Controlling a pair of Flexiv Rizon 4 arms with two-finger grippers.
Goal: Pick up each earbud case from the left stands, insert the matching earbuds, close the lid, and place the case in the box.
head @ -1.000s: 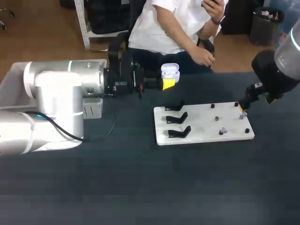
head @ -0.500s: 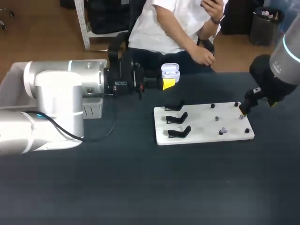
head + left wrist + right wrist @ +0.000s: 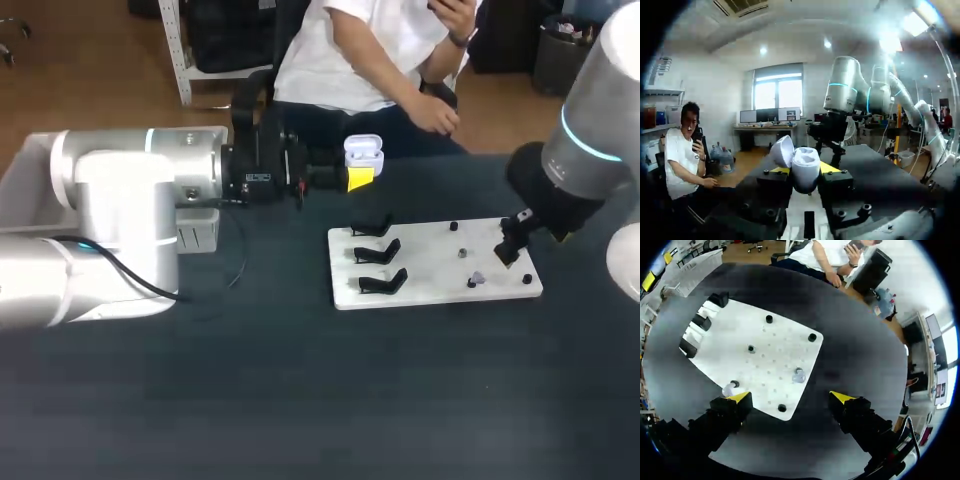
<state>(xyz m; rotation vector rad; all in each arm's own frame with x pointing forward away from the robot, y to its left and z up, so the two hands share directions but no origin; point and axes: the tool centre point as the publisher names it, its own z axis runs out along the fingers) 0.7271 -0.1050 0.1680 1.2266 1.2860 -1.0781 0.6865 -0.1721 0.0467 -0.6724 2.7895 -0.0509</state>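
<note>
My left gripper (image 3: 358, 170) holds a white earbud case (image 3: 363, 152) in the air behind the white board (image 3: 430, 268), shut on it. In the left wrist view the case (image 3: 805, 165) sits between the yellow-tipped fingers (image 3: 830, 167) with its lid (image 3: 782, 150) open. Three black stands (image 3: 378, 252) on the board's left side are empty. My right gripper (image 3: 508, 250) hangs open over the board's right end. In its own view the right gripper (image 3: 790, 398) straddles the board's corner, with one pale earbud (image 3: 798, 375) just ahead and another (image 3: 729, 389) by one fingertip (image 3: 738, 397).
Small black pegs (image 3: 812, 337) dot the board (image 3: 765, 360) around the earbuds. A pale bin (image 3: 22, 172) stands at the far left behind my left arm. A black cable (image 3: 235, 270) trails on the dark tabletop beside that arm.
My right arm has come down and its gripper now hangs over the board's right end. The left arm and the case have not moved.
</note>
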